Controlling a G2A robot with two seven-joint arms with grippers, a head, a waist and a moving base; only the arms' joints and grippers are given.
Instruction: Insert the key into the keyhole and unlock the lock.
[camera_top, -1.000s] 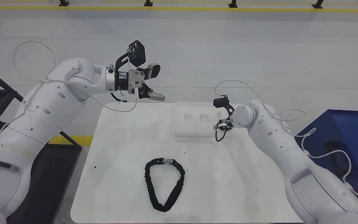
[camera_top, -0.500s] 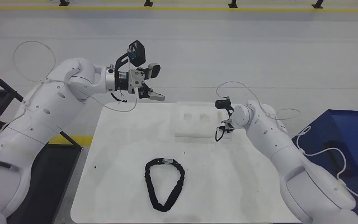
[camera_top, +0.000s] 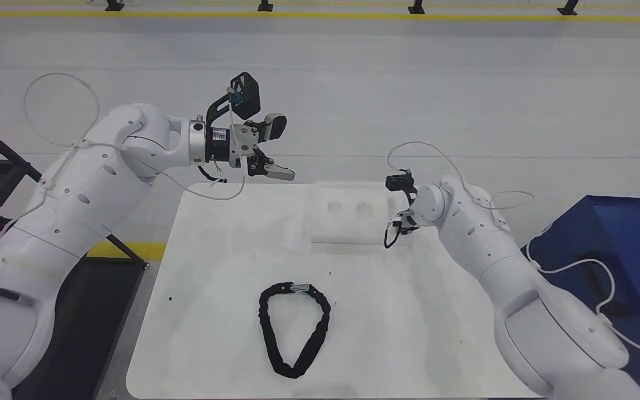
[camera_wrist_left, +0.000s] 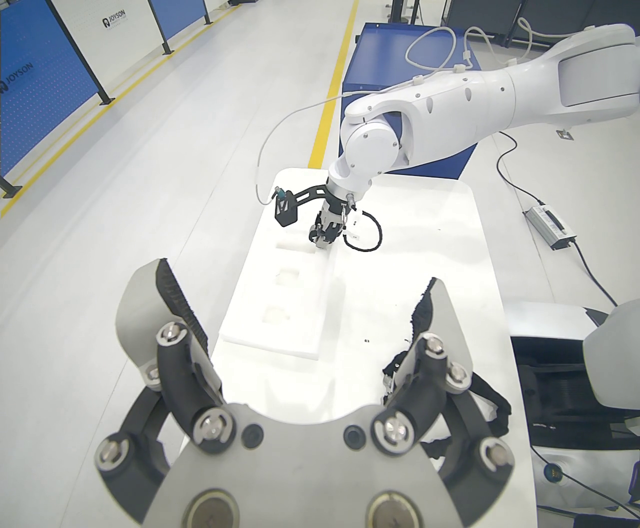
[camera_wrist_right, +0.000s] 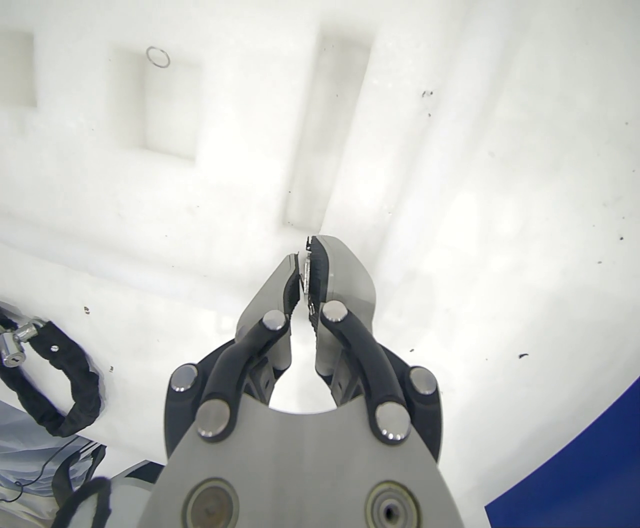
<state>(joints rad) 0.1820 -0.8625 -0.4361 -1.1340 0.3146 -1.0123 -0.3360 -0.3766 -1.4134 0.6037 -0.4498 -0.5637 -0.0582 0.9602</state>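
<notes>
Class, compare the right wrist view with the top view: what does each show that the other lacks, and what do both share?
The right wrist view adds the grip up close: the right gripper shut on a thin silver metal key, a small metal ring in a recess, and the keyhole in the silver lock cylinder. The top view adds the left gripper, open by the white table's far edge, and the whole loop of the black fabric-covered chain lock. Both share the white foam tray, the chain and the right gripper.
</notes>
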